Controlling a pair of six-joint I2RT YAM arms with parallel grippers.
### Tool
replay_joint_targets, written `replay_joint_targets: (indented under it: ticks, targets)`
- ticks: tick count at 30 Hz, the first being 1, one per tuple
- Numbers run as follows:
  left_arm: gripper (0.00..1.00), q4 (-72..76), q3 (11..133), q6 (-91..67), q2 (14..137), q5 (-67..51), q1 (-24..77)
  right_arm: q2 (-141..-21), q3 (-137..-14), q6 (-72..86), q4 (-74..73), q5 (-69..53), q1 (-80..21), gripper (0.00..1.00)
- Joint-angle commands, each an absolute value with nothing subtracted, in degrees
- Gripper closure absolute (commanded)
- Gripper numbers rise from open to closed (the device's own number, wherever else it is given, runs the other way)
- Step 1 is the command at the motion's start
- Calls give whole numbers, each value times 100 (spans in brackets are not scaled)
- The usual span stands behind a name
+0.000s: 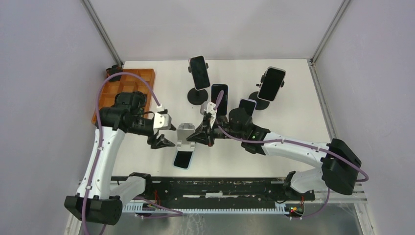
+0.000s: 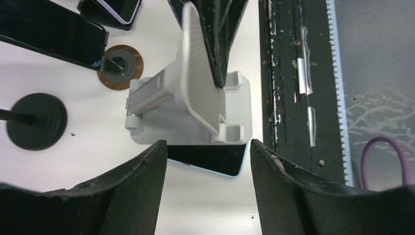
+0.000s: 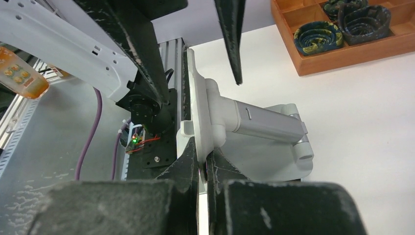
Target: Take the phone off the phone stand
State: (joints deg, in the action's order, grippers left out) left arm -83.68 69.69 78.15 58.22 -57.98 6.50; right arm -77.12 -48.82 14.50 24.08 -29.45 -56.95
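The silver phone stand [image 1: 185, 134] is held up above the table, its rest plate bare. The phone [image 1: 183, 158], black screen with a pale blue edge, lies flat on the table below the stand's base. My left gripper [image 1: 164, 142] is open and empty at the stand's left side. In the left wrist view its jaws [image 2: 207, 147] stand wide apart, with the phone [image 2: 210, 159] and stand [image 2: 195, 98] beyond them. My right gripper [image 1: 198, 137] is shut on the edge of the stand's rest plate [image 3: 195, 112], shown pinched in the right wrist view [image 3: 201, 156].
Several other phones sit on stands behind: one on a black round base [image 1: 199, 72], one at back right [image 1: 271, 84], two near the right arm [image 1: 219, 99]. A wooden compartment tray [image 1: 127, 85] lies at back left. The black rail [image 1: 220, 188] runs along the near edge.
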Motion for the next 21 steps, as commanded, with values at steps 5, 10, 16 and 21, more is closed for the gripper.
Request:
replay_joint_targets:
  ticks: [5,10,16,21]
  targets:
    - [49,-8394,7041,7108,6170,-6269,659,-8069,-5245,1122,3144,-2683,-5925,100]
    - [62,-8394,6886,7078,6315,-6148,666,-8245,-5406,1088,3233,-2577,-5964,100]
    - [74,-8390,6671,7125,6502,-6011,664,-8408,-5511,1029,3311,-2461,-5976,100]
    - [96,-8396,6677,7163,6743,-5886,659,-8409,-5433,952,3331,-2343,-5991,100]
